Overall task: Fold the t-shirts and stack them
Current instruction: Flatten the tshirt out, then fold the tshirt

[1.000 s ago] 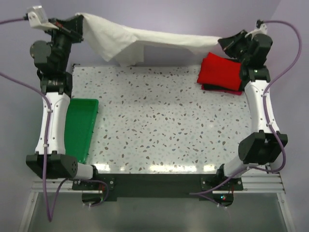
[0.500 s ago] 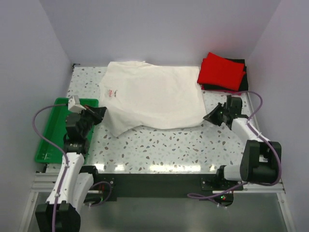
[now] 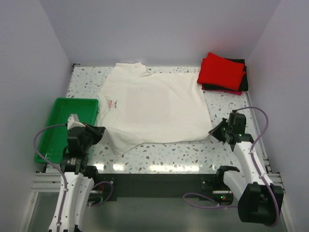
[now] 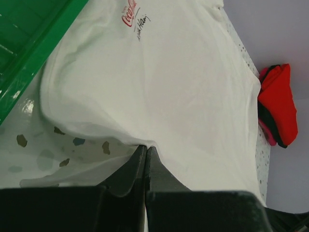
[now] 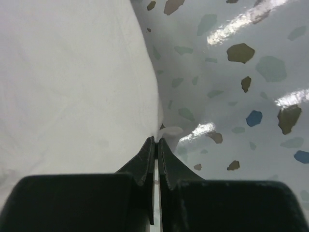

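The cream-white t-shirt (image 3: 154, 104) lies spread flat on the speckled table, collar toward the green tray, its red script logo (image 3: 113, 103) at the left. My left gripper (image 3: 100, 131) is shut on the shirt's near shoulder. My right gripper (image 3: 213, 130) is shut on the near right hem corner (image 5: 158, 135). The shirt also fills the left wrist view (image 4: 169, 82) and the right wrist view (image 5: 72, 87). A folded red t-shirt (image 3: 221, 71) lies on a folded black one (image 3: 244, 82) at the far right corner; both show in the left wrist view (image 4: 279, 104).
A green plastic tray (image 3: 58, 128) sits at the left table edge, beside my left arm; its rim shows in the left wrist view (image 4: 29, 53). Purple walls close in the back and sides. Bare speckled table (image 3: 178, 154) runs along the near edge.
Both grippers have pulled the shirt toward the near edge and lowered it. The shirt went from hanging in the air to lying flatter and more spread on the table.
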Robot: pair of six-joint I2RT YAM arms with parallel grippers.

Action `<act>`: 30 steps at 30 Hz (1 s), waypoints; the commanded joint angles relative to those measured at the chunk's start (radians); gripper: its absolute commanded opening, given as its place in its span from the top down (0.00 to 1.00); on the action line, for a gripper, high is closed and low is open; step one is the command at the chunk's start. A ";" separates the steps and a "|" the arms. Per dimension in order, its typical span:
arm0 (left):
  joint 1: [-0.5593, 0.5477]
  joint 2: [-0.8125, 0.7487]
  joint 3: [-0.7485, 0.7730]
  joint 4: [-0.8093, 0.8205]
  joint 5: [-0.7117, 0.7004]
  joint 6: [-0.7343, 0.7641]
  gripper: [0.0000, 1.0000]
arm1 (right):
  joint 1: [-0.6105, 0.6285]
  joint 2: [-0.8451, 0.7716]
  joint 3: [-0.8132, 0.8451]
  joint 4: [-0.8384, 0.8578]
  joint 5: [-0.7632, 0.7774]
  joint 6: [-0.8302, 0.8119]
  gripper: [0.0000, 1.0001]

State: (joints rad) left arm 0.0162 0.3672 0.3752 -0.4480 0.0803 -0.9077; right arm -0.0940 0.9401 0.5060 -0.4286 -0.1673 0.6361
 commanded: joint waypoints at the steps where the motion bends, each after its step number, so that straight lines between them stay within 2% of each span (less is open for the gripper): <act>1: -0.009 0.009 0.065 -0.126 -0.040 -0.048 1.00 | -0.009 -0.095 0.032 -0.157 0.115 0.000 0.99; 5: -0.009 0.036 0.062 -0.135 -0.025 -0.040 1.00 | -0.015 -0.158 0.058 -0.203 0.164 0.008 0.96; 12: -0.007 0.039 0.083 -0.170 -0.077 -0.068 1.00 | -0.016 -0.098 0.055 -0.185 0.138 -0.010 0.98; 15: -0.007 0.062 0.087 -0.115 -0.077 -0.062 1.00 | -0.016 -0.067 0.063 -0.128 0.074 -0.019 0.98; 22: -0.007 0.234 0.137 0.026 -0.070 -0.060 1.00 | -0.016 0.158 0.187 -0.023 -0.060 -0.047 0.98; 30: -0.007 0.533 0.271 0.190 -0.070 -0.046 1.00 | -0.016 0.422 0.357 0.056 -0.078 -0.009 1.00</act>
State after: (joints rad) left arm 0.0116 0.8288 0.5732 -0.3992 0.0219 -0.9585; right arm -0.1062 1.2999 0.7879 -0.4480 -0.2127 0.6136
